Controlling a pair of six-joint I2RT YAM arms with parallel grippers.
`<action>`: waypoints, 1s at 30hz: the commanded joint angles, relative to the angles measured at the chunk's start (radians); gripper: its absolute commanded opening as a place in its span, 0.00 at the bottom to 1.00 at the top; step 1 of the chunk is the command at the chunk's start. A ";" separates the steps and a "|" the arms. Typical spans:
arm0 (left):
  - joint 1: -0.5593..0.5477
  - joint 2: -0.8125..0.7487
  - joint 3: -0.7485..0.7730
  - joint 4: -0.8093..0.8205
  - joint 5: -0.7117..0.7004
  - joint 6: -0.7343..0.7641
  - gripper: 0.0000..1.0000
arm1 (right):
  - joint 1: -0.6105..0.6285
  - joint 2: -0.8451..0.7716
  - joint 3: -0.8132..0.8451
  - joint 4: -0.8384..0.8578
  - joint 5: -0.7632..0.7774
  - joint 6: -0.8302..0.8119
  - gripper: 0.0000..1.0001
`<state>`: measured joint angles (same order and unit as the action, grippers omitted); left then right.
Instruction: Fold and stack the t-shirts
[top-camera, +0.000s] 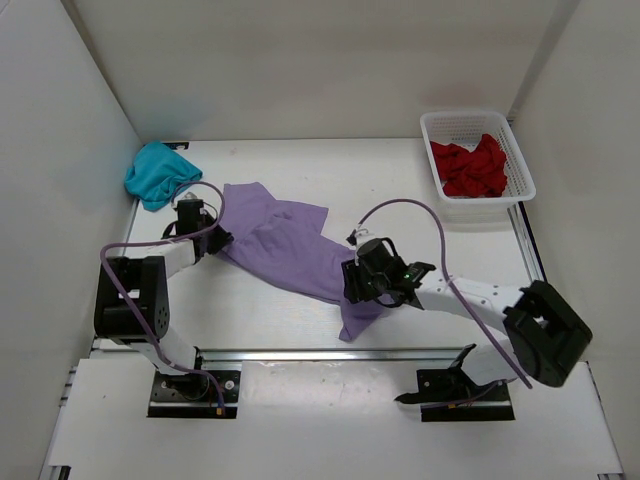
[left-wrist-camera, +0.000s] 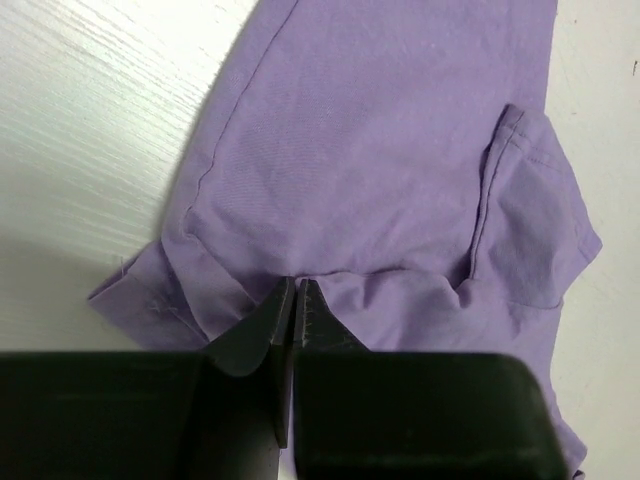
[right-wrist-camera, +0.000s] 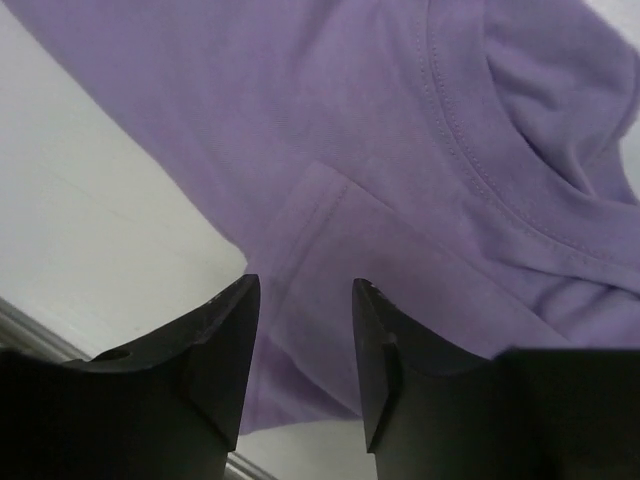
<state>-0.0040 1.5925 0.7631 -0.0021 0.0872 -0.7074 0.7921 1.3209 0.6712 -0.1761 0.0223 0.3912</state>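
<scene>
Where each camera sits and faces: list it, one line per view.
Top: above and behind the bases, facing down at the table; left arm and right arm show.
Left wrist: on the left arm, facing down; left gripper shut on the purple shirt's hem.
Right wrist: on the right arm, facing down; right gripper open above the shirt.
Shared: all see the purple shirt.

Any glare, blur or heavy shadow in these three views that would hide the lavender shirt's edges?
Top external: even light, soft shadows, the lavender shirt sharp. Left wrist: the table glares near white at upper left; the seams are crisp; the left gripper is featureless black. Right wrist: the right gripper is dark and slightly soft, collar stitching clear.
</scene>
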 joint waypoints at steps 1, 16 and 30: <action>0.002 -0.058 -0.016 0.039 0.003 -0.015 0.16 | 0.015 0.066 0.070 0.047 0.005 -0.023 0.43; 0.022 -0.117 -0.116 0.074 -0.007 -0.009 0.44 | 0.062 0.224 0.146 0.058 0.171 -0.037 0.37; 0.019 -0.083 -0.099 0.073 0.002 -0.014 0.33 | 0.059 0.287 0.169 0.073 0.240 -0.026 0.00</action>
<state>0.0170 1.5082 0.6476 0.0612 0.0887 -0.7296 0.8562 1.5970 0.8116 -0.1379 0.2218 0.3603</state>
